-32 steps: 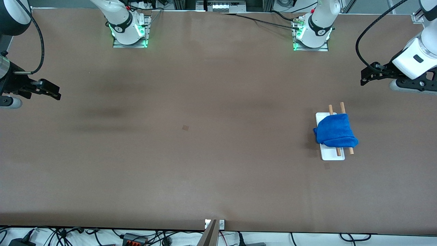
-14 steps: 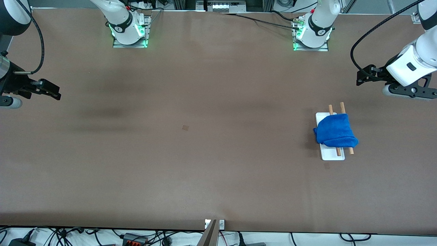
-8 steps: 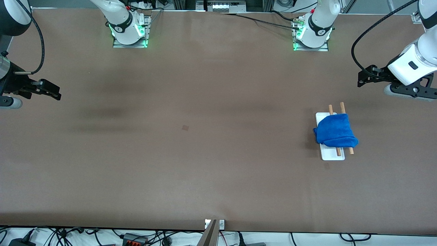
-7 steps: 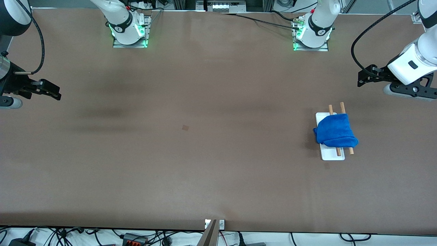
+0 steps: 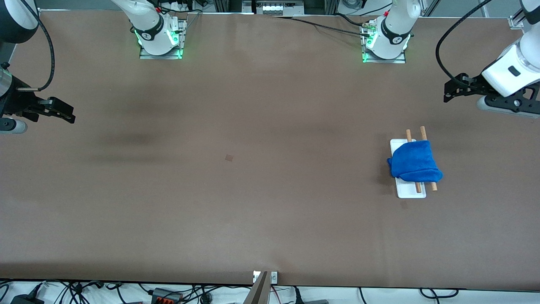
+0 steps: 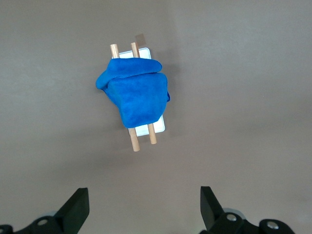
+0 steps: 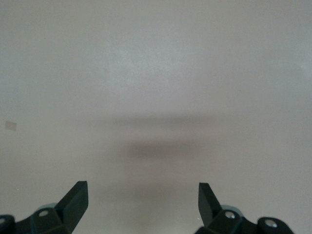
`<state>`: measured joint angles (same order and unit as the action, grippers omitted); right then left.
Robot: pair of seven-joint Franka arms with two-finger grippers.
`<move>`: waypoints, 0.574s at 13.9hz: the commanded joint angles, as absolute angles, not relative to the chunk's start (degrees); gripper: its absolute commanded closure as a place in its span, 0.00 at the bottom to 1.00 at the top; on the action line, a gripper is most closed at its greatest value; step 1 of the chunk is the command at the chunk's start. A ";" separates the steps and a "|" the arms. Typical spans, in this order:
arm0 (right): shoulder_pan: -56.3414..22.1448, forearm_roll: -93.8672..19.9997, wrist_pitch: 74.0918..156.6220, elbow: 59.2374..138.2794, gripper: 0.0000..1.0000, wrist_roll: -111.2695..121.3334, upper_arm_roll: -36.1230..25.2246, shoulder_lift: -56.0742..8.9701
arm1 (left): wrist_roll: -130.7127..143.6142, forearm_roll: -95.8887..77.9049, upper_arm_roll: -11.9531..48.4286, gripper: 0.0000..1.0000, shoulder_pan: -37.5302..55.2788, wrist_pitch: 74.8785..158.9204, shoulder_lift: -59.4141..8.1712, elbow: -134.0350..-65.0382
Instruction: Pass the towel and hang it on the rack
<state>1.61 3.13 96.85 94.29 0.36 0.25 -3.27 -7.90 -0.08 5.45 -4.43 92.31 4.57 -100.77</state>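
The blue towel point(image 5: 414, 163) lies folded over the two wooden rods of the rack point(image 5: 410, 192), which stands on its white base toward the left arm's end of the table. In the left wrist view the towel point(image 6: 138, 95) covers most of the rack point(image 6: 143, 136), with rod ends sticking out on both sides. My left gripper point(image 5: 450, 92) hangs open and empty over bare table, apart from the rack; its fingertips point(image 6: 78, 202) frame only table. My right gripper point(image 5: 65, 114) waits open and empty over the right arm's end of the table, with its fingertips point(image 7: 78, 195) spread wide.
A small brown square mark point(image 5: 229, 158) sits near the table's middle. The two arm bases point(image 5: 160, 40) point(image 5: 384, 44) stand along the table's edge farthest from the front camera. Cables lie past the table's nearest edge.
The left arm has swung slightly, its gripper drifting a little up the front view and away from the rack. The towel, rack and right arm have stayed still.
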 commanded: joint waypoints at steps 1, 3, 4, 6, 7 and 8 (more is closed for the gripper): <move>1.67 3.25 96.15 94.13 0.00 1.05 0.53 -2.55 | -8.53 -0.09 4.04 0.00 -3.78 92.20 5.89 -101.78; 1.67 3.25 96.15 94.22 0.00 1.05 0.53 -2.55 | -8.96 0.00 4.04 0.00 -3.69 92.20 5.98 -102.04; 1.67 3.16 96.15 94.31 0.00 1.05 0.53 -2.55 | -9.14 0.00 4.04 0.00 -3.60 92.20 5.98 -101.95; 1.67 3.16 96.07 94.39 0.00 1.05 0.53 -2.46 | -9.23 0.00 4.04 0.00 -3.60 92.28 5.98 -101.95; 1.67 3.16 96.06 94.39 0.00 1.05 0.53 -2.55 | -9.32 0.09 4.04 0.00 -3.60 92.29 5.98 -102.04; 1.67 3.25 96.06 94.39 0.00 1.05 0.53 -2.46 | -9.32 0.09 4.04 0.00 -3.60 92.29 5.89 -101.95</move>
